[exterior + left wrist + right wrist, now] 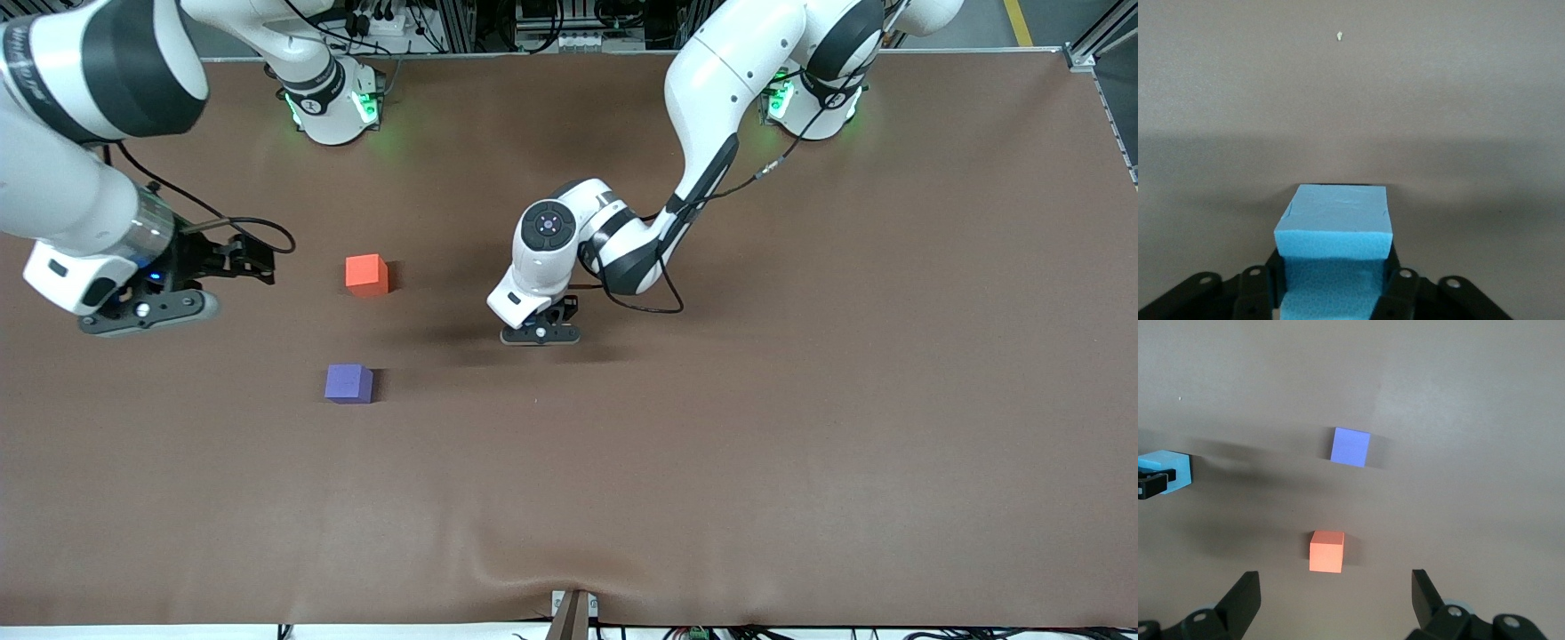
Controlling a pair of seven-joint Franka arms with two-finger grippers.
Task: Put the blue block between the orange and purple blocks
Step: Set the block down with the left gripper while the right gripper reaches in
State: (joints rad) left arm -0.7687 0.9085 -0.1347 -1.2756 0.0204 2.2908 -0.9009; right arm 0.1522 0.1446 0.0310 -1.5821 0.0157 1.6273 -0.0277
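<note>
Brown matte table covering (800, 444), one sheet, served as the base for all items.

Orange block (366, 274): one cube, resting on the covering; taken here as the landmark.

Purple block (348, 384): one cube, on the covering, nearer the front camera than the orange block and well apart from it, the gap between them bare.

Blue block (1335, 233): one sky-blue cube, seated between the fingers (1401, 287) of the left gripper (540, 335), which pressed against its two sides. It sat toward the left arm's end of the table from the orange block, well apart. In the front view the wrist hid the cube; whether it touched the covering could not be told, though it appeared very low over it.

Right gripper (147, 311): fingers (1241, 603) spread wide, holding nothing, hanging over the covering toward the right arm's end from the orange block. The arm was moving.
</note>
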